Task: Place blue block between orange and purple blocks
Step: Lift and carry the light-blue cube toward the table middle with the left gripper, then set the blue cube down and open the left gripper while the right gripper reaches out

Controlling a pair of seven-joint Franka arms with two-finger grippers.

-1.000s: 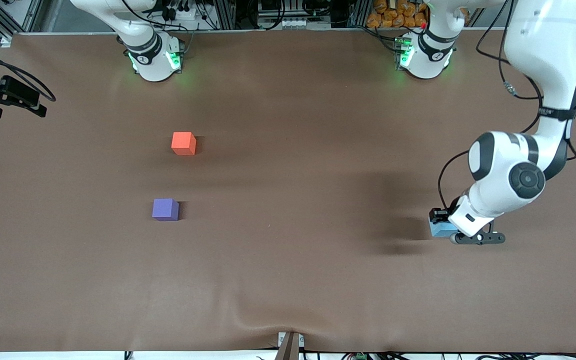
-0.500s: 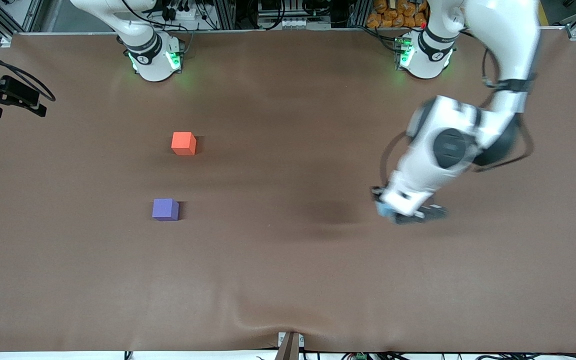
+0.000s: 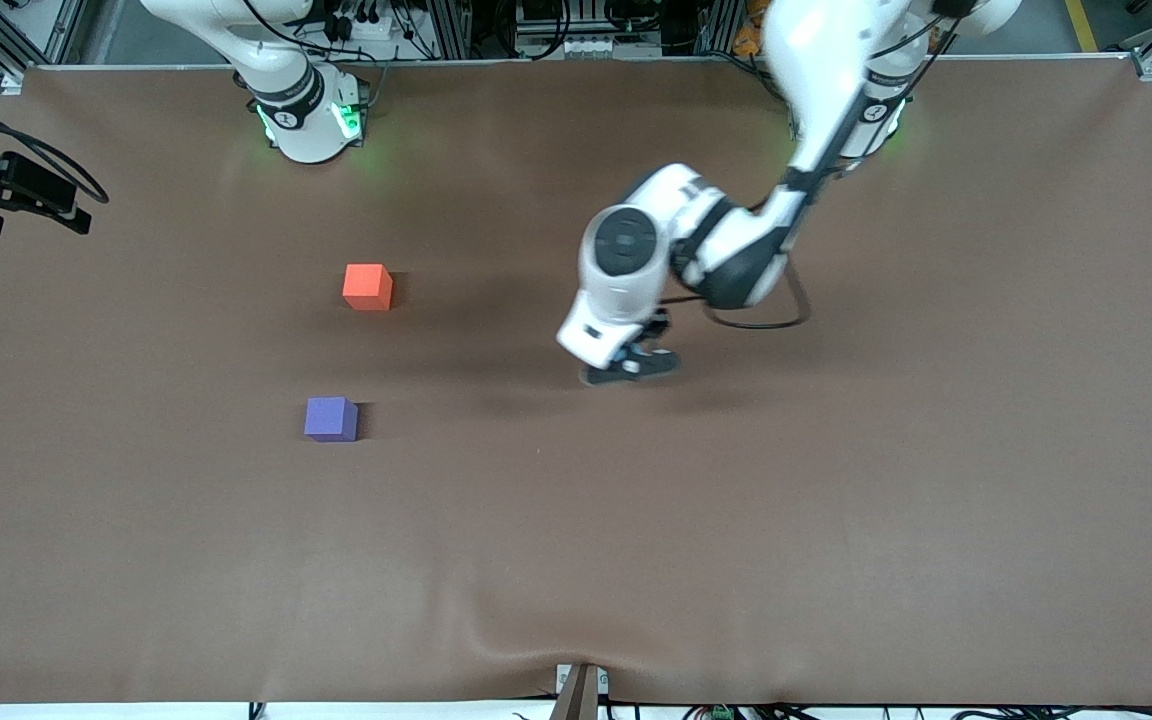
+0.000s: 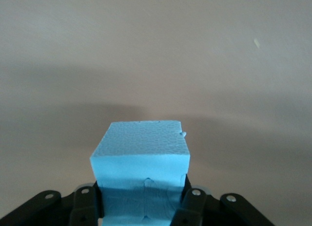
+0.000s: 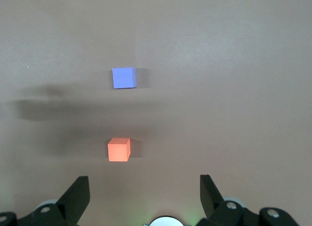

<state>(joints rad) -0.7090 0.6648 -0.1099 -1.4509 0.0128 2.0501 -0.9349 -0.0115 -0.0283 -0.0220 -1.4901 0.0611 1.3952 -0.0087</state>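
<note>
Blue block (image 4: 140, 160) over bare table (image 3: 836, 500) (orange block (image 3: 367, 286), purple block (image 3: 330, 418) apart)

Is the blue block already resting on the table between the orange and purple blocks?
No, the blue block is clamped in the left gripper, up over bare table, while the orange block and purple block stand with nothing between them.

The blue block (image 4: 140, 160), a light sky-blue matte cube, is clamped between the fingers of the left gripper (image 4: 141, 206), up off the table (image 3: 836, 500). The orange block (image 3: 368, 287) and the purple block (image 3: 331, 418) sit flat on it, well apart, the purple one nearer the front camera.
</note>
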